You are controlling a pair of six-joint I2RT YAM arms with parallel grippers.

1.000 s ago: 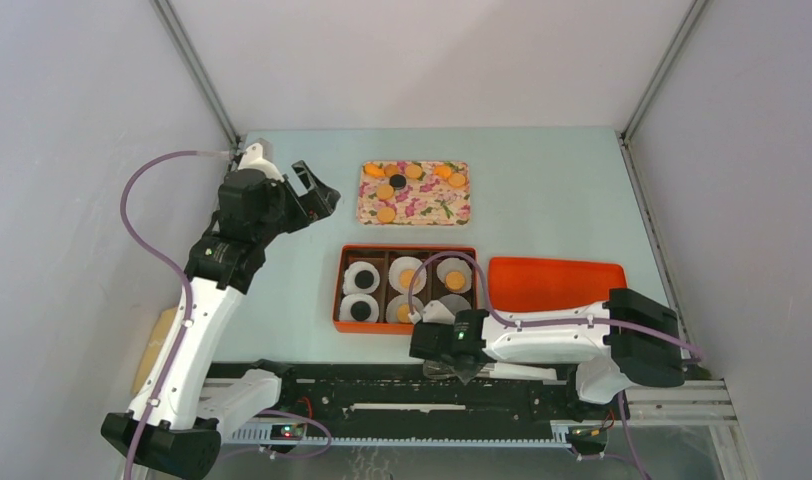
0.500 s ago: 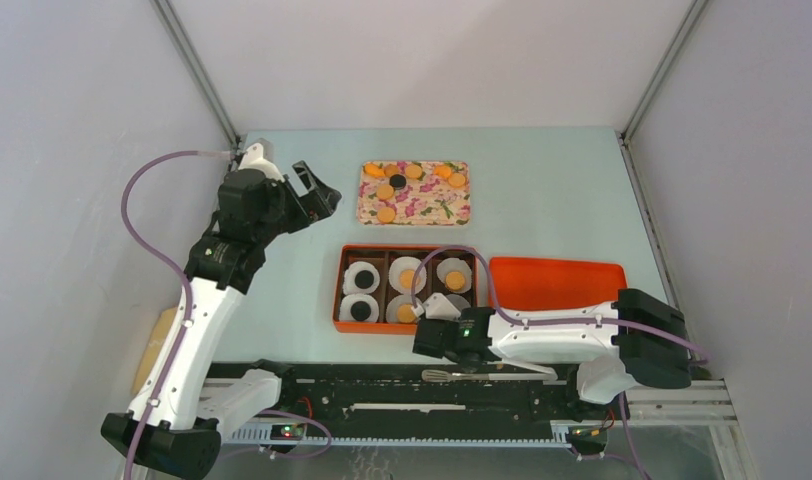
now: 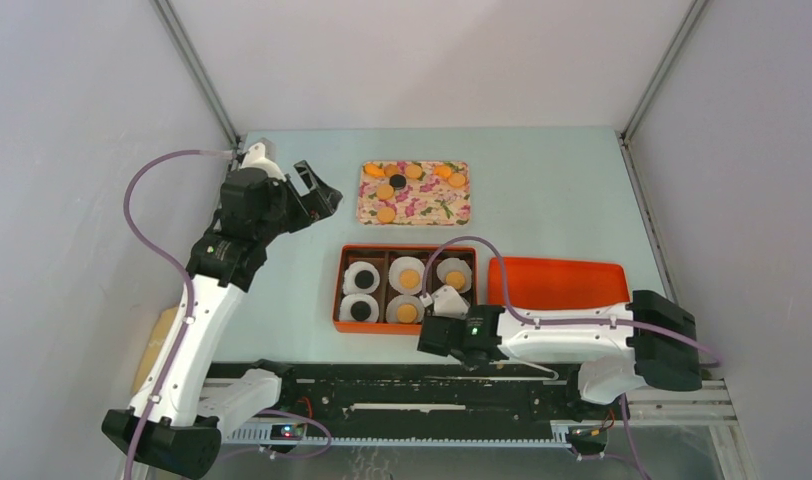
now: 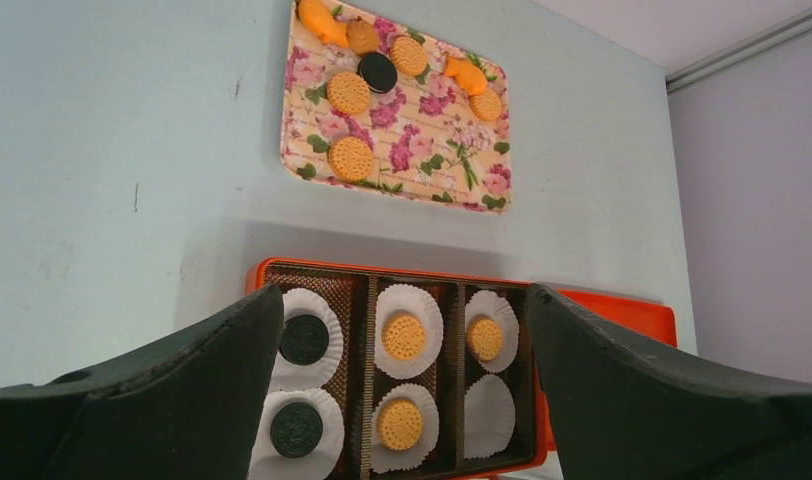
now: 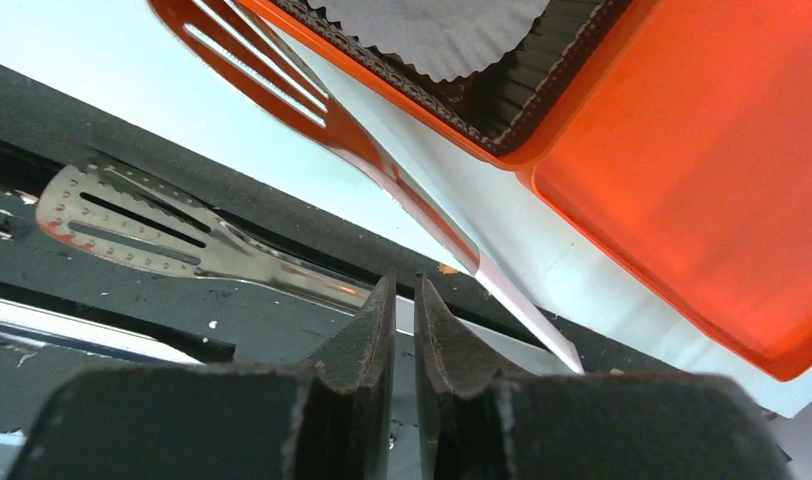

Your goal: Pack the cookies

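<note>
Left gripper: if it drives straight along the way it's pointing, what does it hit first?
Probably the bare table between the flowered tray and the orange box, close to the box's far rim; depth unclear.

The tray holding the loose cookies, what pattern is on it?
The tray has pink flowers and green leaves on cream, clearest in the left wrist view.

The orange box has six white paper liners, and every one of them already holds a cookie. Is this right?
Not quite. The orange box has six white paper liners, but only five of them hold a cookie: the liner in the near right compartment is empty. The left wrist view shows this plainly.
</note>
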